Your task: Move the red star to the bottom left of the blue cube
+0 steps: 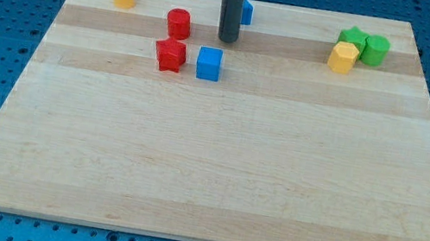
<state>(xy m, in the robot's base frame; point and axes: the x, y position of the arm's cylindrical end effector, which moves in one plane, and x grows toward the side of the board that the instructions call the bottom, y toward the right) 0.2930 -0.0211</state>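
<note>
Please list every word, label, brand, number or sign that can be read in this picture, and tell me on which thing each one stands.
None: no readable text shows anywhere.
The red star, blue cube, the other blocks, the board and the rod above my tip are all plain, without label, number or sign.

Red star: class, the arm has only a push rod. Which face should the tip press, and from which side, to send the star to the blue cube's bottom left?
Press the red star on its top face, coming from the view's top, probably pushing toward the view's bottom. It sits level with the blue cube, on its left with a small gap. My tip is above the cube, so it must first shift left.
</note>
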